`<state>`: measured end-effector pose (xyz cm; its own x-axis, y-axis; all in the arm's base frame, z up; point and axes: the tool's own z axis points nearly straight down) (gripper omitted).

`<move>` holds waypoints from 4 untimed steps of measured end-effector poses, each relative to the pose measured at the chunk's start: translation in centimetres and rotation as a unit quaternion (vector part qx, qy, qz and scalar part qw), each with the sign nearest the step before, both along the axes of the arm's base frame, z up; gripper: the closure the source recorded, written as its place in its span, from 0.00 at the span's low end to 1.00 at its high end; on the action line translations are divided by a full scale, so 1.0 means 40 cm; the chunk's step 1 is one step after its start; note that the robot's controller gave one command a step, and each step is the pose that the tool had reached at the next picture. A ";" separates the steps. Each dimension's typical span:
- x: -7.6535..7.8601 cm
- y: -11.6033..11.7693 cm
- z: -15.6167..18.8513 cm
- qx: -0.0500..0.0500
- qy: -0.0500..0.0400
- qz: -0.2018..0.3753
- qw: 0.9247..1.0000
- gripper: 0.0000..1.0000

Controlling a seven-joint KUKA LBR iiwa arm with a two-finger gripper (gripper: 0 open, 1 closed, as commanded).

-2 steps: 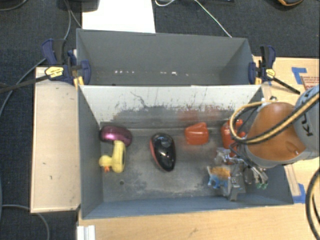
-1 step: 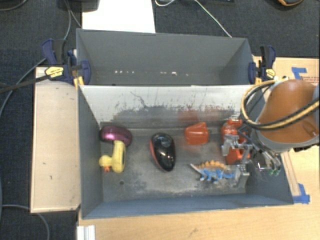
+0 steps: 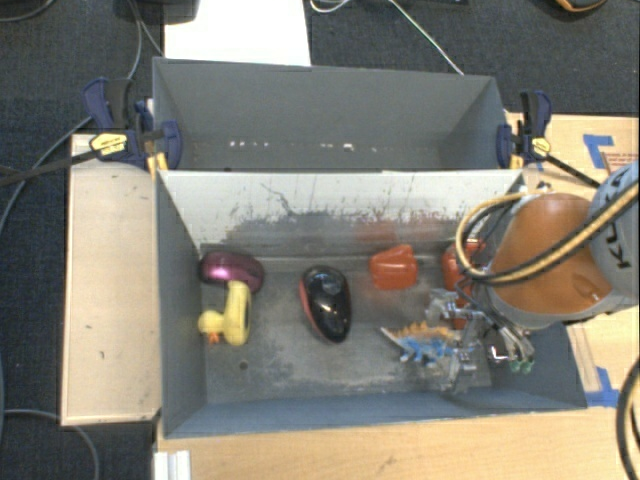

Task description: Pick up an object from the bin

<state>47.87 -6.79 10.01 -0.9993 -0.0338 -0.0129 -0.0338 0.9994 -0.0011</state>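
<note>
My gripper [image 3: 462,346] is low in the bin's front right corner, under the arm's orange cover. Right against its left side lies a small blue and orange toy figure [image 3: 420,345] on the bin floor; part of the toy is hidden by the gripper. An orange block [image 3: 394,267] sits a little further back, near the rear wall. Another orange-red thing [image 3: 453,266] shows to the right of the block, mostly covered by the arm.
A black and red computer mouse [image 3: 327,304] lies in the middle of the floor. At the left sit a purple rounded thing [image 3: 232,268] and a yellow toy [image 3: 230,318] just in front of it. The arm comes in over the right rim.
</note>
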 end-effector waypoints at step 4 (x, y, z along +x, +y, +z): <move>0.018 0.007 -0.056 0.001 -0.001 -0.054 0.999 1.00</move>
<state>48.58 -6.51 7.78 -0.9971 0.0749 -0.0157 0.0749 0.9972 0.0001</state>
